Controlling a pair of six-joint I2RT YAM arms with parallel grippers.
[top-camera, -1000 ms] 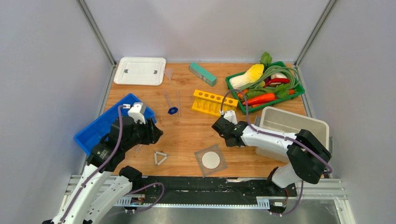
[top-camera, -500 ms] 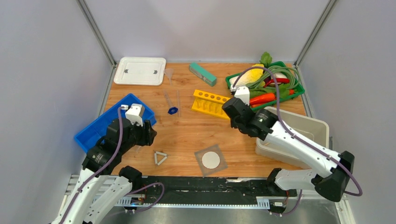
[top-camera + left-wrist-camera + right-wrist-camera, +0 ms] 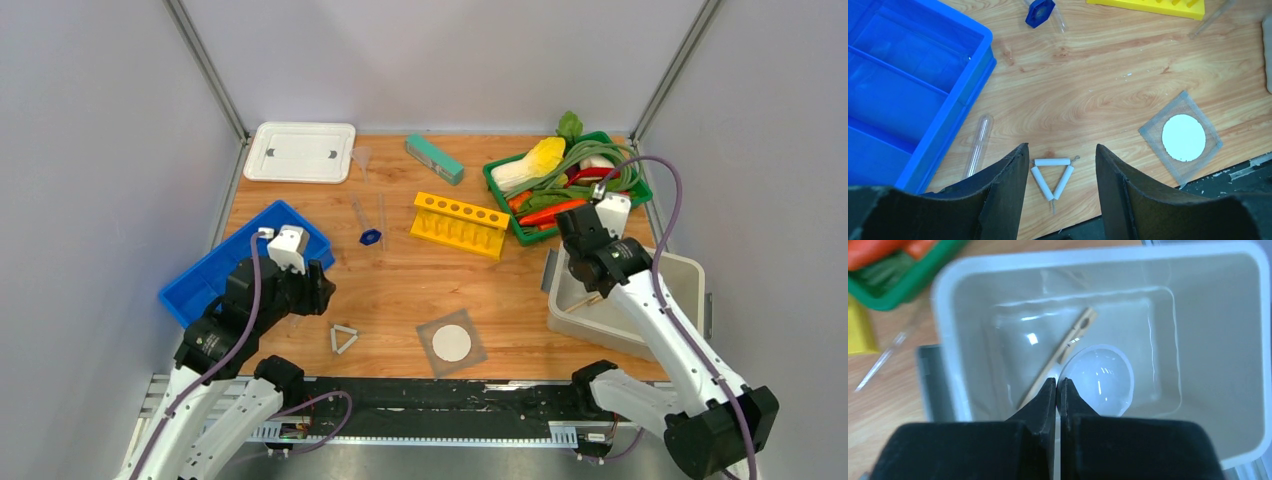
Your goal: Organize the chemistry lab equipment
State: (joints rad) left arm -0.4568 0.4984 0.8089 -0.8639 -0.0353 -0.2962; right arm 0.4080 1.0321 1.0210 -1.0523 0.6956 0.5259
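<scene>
My right gripper [image 3: 588,282] hangs over the grey bin [image 3: 680,275]. In the right wrist view its jaws [image 3: 1058,382] are shut on the left rim of the clear bowl [image 3: 1103,377], beside the wooden tongs [image 3: 1063,352] in the bin. My left gripper [image 3: 315,285] is open and empty above the pipe-clay triangle [image 3: 1052,175], which lies between its fingers. A glass tube [image 3: 977,145] lies left of it. The grey mesh square [image 3: 452,344], blue cap [image 3: 370,237], yellow rack [image 3: 459,224], two more tubes [image 3: 358,212] and the funnel [image 3: 361,157] lie on the table.
A blue divided tray [image 3: 215,262] sits at the left, a white lid [image 3: 300,151] at the back left. The teal block [image 3: 434,158] and the green vegetable basket [image 3: 640,190] stand at the back. A thin tube [image 3: 883,362] lies left of the bin.
My right arm swung from the table's middle to the right and now hangs over the grey bin. My left gripper barely moved.
</scene>
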